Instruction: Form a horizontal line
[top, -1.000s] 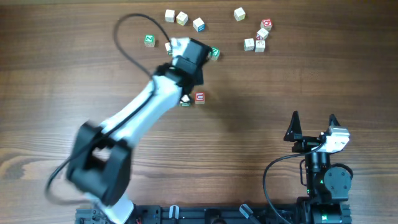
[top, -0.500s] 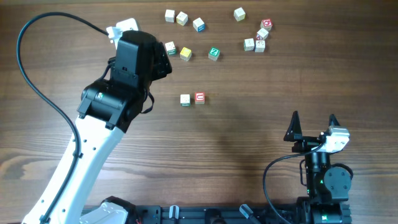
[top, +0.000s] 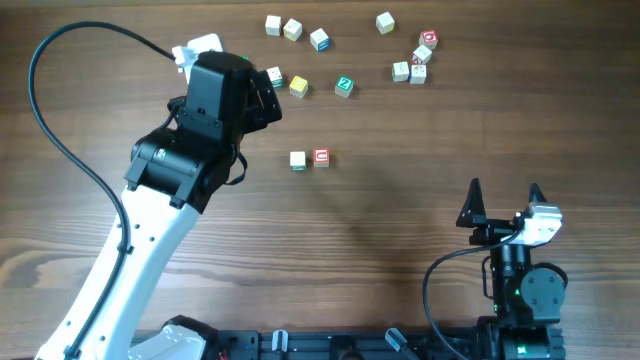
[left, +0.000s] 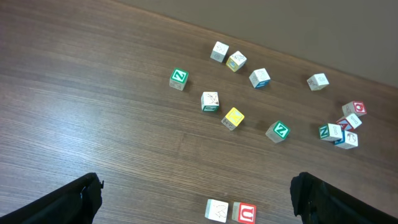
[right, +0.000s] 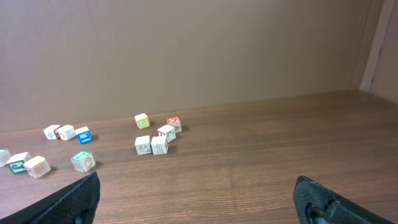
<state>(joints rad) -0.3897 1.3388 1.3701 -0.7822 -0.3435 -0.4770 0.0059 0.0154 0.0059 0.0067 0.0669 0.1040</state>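
Observation:
The horizontal line stands as a short row of two closely spaced cubes mid-table: a pale cube with green trim (top: 297, 160) and a red-marked cube (top: 321, 157) on its right. In the left wrist view they lie at the bottom edge, the pale cube (left: 216, 210) beside the red-marked cube (left: 245, 213). My left gripper (top: 267, 100) hovers up and left of the row, open and empty; its dark fingers frame the left wrist view around the gripper's middle (left: 196, 186). My right gripper (top: 503, 192) stands open and empty at the lower right, far from the row, its middle (right: 196, 186) over bare wood.
Loose cubes lie along the far side: a green cube (left: 178, 78), a pale one (left: 210, 101), a yellow one (left: 233, 117), another green one (left: 278, 130), and a cluster (top: 415, 62) at the far right. The left arm's cable (top: 60, 110) loops over the left side.
My left gripper has opened. The left arm has swung up and left, away from the row. The right arm is still.

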